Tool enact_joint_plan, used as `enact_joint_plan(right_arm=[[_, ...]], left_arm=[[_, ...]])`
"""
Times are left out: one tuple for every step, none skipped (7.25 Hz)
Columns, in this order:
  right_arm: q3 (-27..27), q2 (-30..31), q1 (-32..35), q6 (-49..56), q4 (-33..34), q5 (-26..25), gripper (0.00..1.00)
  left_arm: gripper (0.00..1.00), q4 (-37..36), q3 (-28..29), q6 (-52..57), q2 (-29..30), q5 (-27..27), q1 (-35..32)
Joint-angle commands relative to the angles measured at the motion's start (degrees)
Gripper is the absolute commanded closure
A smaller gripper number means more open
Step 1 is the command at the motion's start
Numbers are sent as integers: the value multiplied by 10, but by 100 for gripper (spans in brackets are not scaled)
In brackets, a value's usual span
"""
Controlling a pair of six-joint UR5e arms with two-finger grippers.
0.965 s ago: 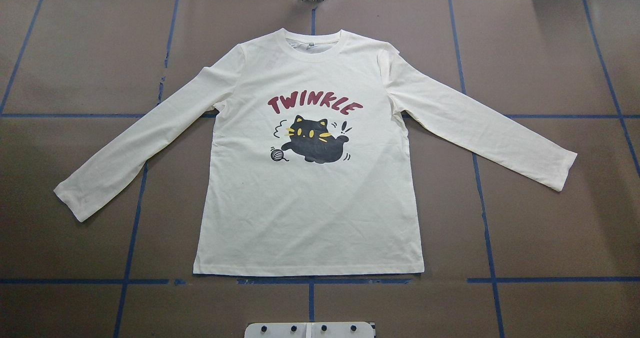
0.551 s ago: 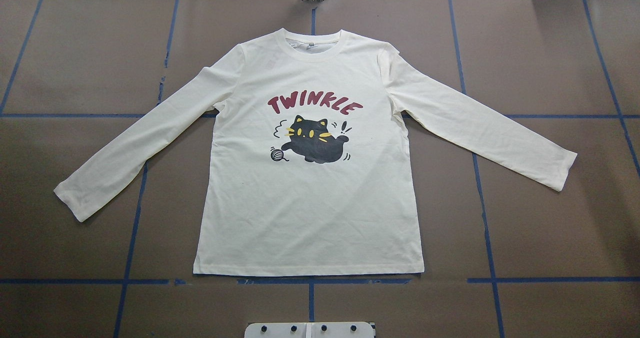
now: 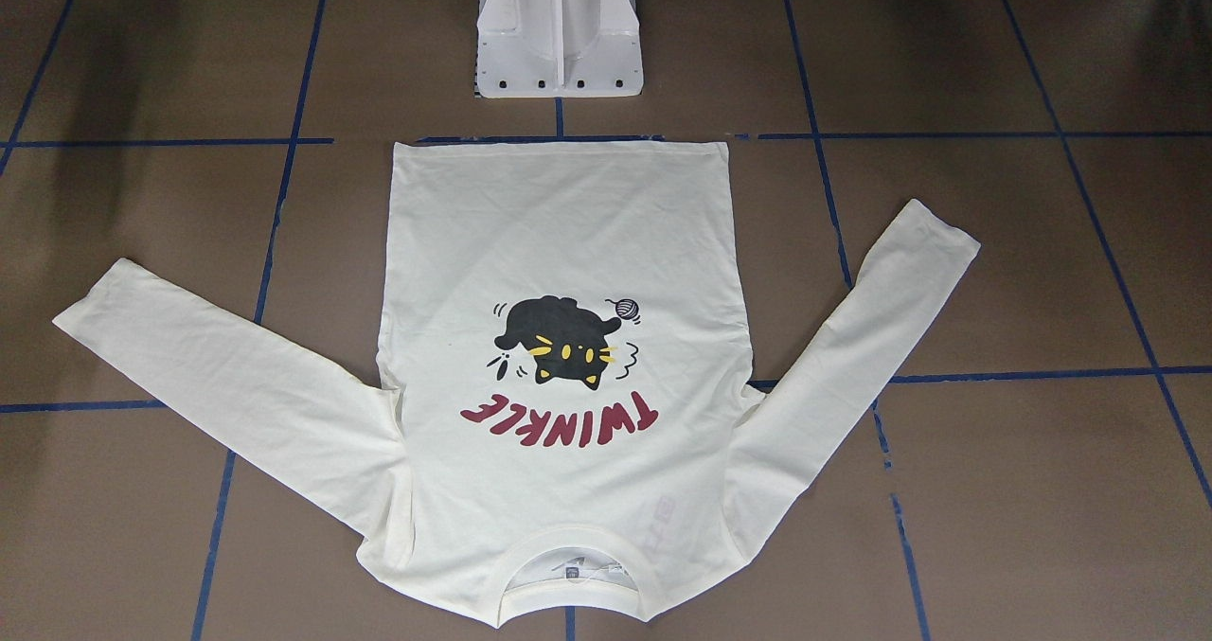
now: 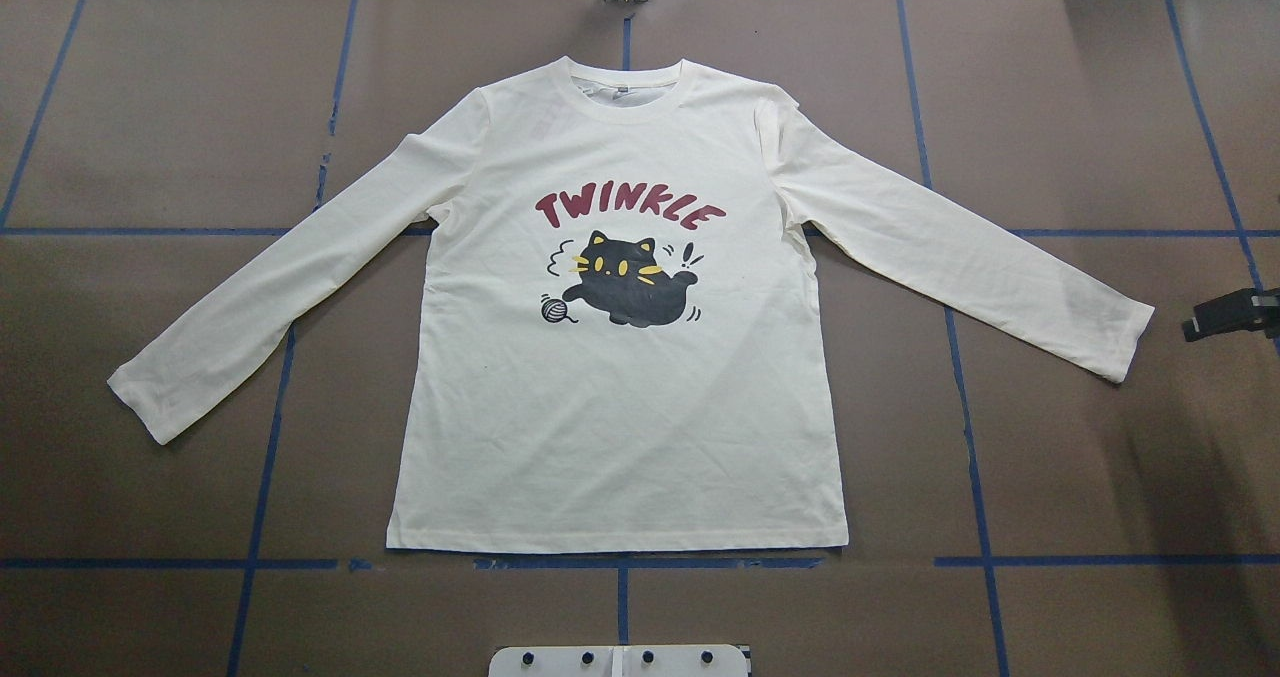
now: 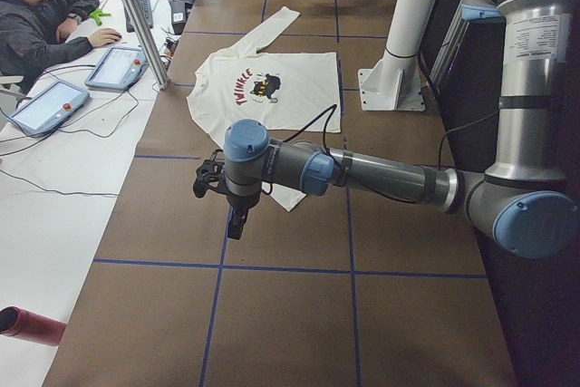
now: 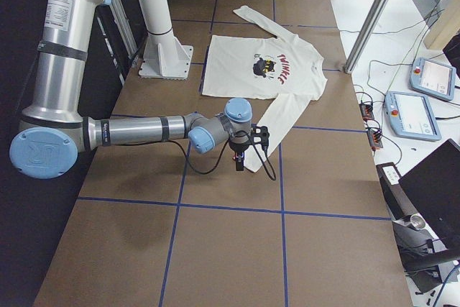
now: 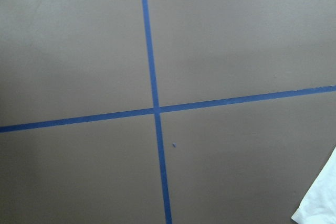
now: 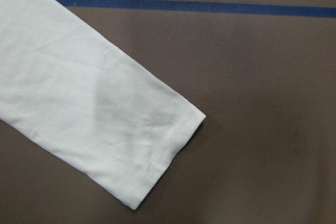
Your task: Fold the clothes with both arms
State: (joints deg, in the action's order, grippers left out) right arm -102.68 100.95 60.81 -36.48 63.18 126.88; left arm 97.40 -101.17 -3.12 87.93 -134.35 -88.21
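In the front-facing view the T-shirt (image 3: 559, 234) lies flat and print-up on the worktop (image 3: 1042, 243). Its hem is toward the white pedestal (image 3: 559, 26), its collar is away from the robot, both sleeves are splayed outward, and no arm shows. Overhead, the right end effector (image 4: 1235, 315) pokes in at the edge just outboard of the right-side cuff (image 4: 1128, 342), not touching it. That sleeve's long axis slants from there up to the shoulder, and the left-side cuff (image 4: 140, 397) has nothing beside it. From the table's left end, the left end effector (image 5: 234, 222) hangs near that cuff. I cannot tell whether either end effector's fingers are apart or together. From the right end, the near arm hangs by its own cuff with nothing between them. The left wrist camera catches only a cuff corner at lower right, past blue tape lines (image 7: 152, 77). The right wrist camera looks almost straight down on its cuff, so the right arm seems better placed.
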Motion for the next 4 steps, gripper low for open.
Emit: enact_joint_plan(right_arm=[[66, -61, -46, -12, -3, -33, 0], [87, -80, -46, -11, -3, -31, 0], [100, -81, -46, -11, -3, -30, 0], [120, -84, -46, -9, -3, -31, 0]], left_arm=[[0, 50, 30, 0, -1, 3, 3], [0, 51, 30, 0, -1, 2, 3], [0, 51, 30, 0, -1, 1, 3], [0, 51, 30, 0, 0, 2, 3]])
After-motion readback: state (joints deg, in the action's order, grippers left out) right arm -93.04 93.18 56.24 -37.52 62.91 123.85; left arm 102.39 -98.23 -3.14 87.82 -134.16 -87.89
